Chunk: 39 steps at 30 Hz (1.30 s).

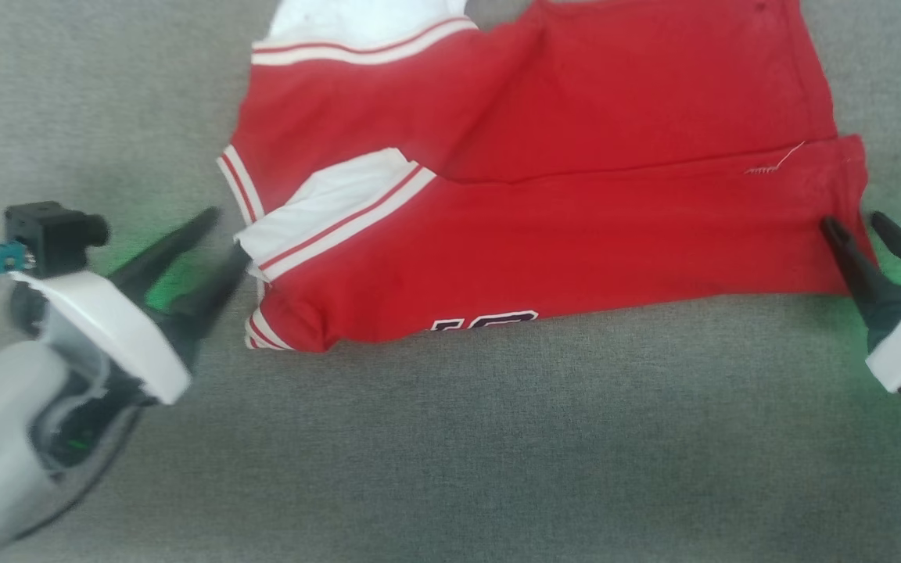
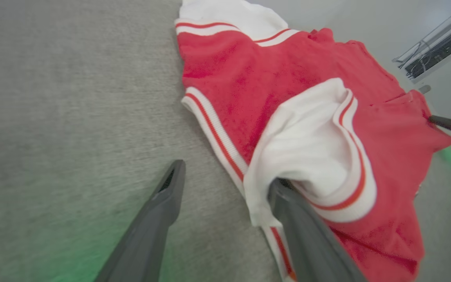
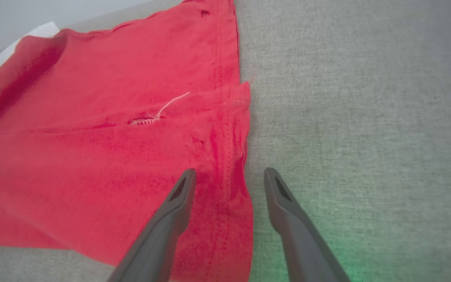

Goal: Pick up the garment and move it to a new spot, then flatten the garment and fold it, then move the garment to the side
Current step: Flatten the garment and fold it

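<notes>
The garment (image 1: pixel 544 180) lies folded on a grey fabric surface; it is red with white sleeve panels and thin striped trim, and dark lettering peeks out at its near edge. My left gripper (image 1: pixel 227 231) stands open at the garment's left end. In the left wrist view that gripper (image 2: pixel 226 174) has one finger against the white sleeve fold (image 2: pixel 311 156) and the other over bare surface. My right gripper (image 1: pixel 855 221) is open at the garment's right end. In the right wrist view the garment's (image 3: pixel 112 156) hemmed edge lies loose between the fingers of that gripper (image 3: pixel 230 173).
The grey fabric surface (image 1: pixel 450 453) stretches wide in front of and beside the garment. A green glow falls on it under each gripper. In the left wrist view, a cable rail (image 2: pixel 433 51) runs along a pale background beyond the far edge.
</notes>
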Tool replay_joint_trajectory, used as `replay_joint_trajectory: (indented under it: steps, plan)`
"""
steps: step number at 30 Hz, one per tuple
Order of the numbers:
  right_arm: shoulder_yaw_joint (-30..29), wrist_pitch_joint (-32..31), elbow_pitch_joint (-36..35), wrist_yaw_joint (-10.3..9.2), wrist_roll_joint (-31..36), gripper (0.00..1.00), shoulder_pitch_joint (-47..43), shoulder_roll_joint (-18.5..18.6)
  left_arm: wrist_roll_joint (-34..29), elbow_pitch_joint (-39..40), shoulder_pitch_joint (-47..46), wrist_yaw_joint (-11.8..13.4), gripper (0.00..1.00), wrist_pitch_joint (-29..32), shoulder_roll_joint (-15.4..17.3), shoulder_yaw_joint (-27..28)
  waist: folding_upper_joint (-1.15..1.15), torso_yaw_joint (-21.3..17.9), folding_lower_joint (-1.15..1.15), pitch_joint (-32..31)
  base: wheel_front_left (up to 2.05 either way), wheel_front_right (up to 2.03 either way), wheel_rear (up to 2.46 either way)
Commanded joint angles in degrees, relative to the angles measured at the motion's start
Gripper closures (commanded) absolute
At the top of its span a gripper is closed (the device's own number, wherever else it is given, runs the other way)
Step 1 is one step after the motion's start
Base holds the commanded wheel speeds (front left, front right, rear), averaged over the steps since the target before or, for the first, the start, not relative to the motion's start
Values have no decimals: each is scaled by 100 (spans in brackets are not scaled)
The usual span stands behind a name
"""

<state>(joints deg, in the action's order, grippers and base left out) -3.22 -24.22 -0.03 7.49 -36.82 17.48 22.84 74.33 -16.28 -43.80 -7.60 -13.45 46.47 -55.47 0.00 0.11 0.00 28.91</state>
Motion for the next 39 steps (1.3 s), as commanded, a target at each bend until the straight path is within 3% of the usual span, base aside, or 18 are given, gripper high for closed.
replay_joint_trajectory:
  steps: [1, 6, 8, 15, 20, 27, 29, 30, 32, 39]
  plan:
    - [-24, 95, -39, 0, 3, 0, -112, 19, -36, -52, -126, 23, 0, 62, 191, -94, 0, 53, 0, -184, 0, 0, 0]
    - [-151, 210, -137, -1, 2, 0, -308, 39, 14, 135, -439, 20, 0, 640, 671, -253, 0, 114, 0, -514, 0, 0, 0]
    - [-167, 205, -152, 0, -4, 0, -330, 40, 100, 172, -474, 20, 0, 793, 720, -245, 0, 121, 0, -562, 0, 0, 0]
    - [-142, 165, -228, 0, -59, 0, -386, 11, 1175, 1275, -390, 301, 0, 2559, 905, -532, 0, 64, 0, -683, 0, 0, 0]
    - [-157, 185, -257, 0, -80, 0, -379, -41, 1407, 1472, -320, 559, 0, 3082, 847, -726, 0, -48, 0, -560, 0, 0, 0]
    - [-120, 167, -260, -1, -87, 0, -191, -74, 1812, 774, -355, 500, 0, 3553, 507, -826, 0, -251, 0, -360, 0, 0, 0]
    - [-80, 104, -268, 0, -46, 0, -153, -49, 1928, 508, -361, 387, 58, 3733, 358, -873, 0, -304, 0, -303, 0, 0, 0]
    - [-52, 67, -274, -1, -39, 0, -125, -21, 1992, 452, -362, 344, 100, 3745, 305, -854, 0, -313, 0, -289, 0, 0, 0]
    - [139, -221, -305, -1, -10, 0, -57, 147, 2040, 398, -382, 210, 100, 3813, 208, -833, 0, -315, 0, -258, 0, 0, 0]
    - [556, -1691, -430, -1, 47, 0, 177, 780, 1906, 339, -473, 86, 100, 3623, 35, -756, 0, -148, 0, -164, 0, 0, 0]
